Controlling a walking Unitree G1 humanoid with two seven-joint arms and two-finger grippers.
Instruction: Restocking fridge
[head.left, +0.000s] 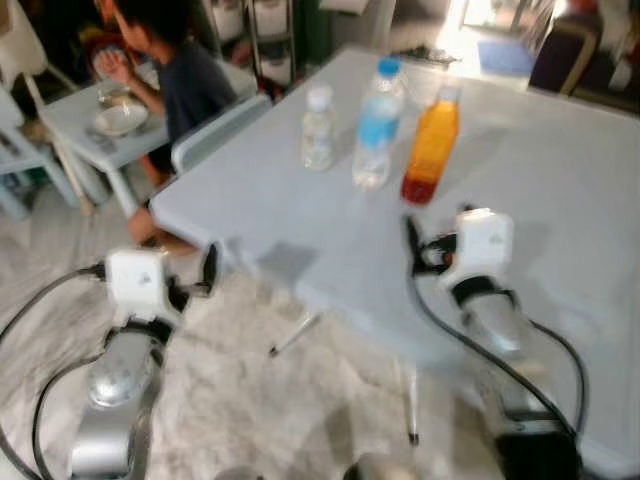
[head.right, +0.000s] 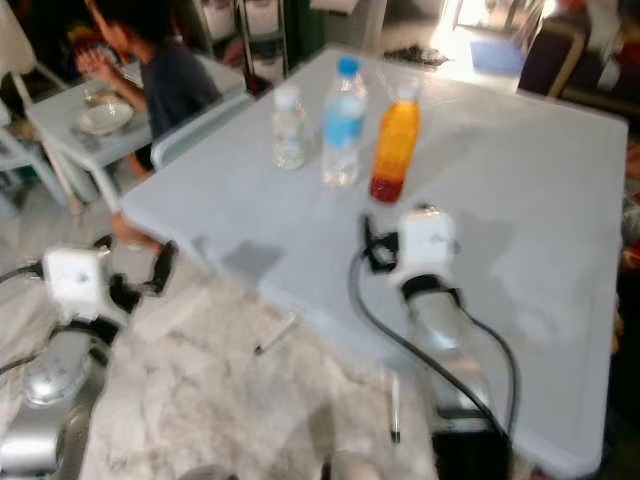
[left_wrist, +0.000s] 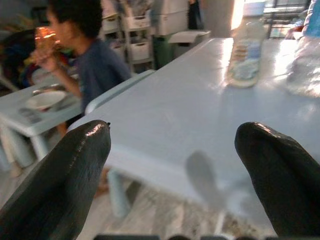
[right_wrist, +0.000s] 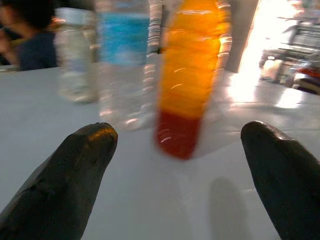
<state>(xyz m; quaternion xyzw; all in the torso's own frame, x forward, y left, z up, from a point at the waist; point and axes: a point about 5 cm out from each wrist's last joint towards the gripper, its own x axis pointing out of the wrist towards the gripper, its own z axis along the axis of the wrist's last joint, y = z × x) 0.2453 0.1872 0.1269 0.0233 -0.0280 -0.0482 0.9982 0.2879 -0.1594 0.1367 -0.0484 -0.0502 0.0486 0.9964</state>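
Three bottles stand upright in a row on the pale blue table, well in from its near corner: small clear bottle on the robot's left, blue-label water bottle in the middle, orange juice bottle on the right. Right gripper is over the tabletop, fingers spread apart and empty, juice bottle just ahead; left gripper hangs off the table edge over the floor, fingers also apart, empty. A person sits at a small white table beyond the left corner
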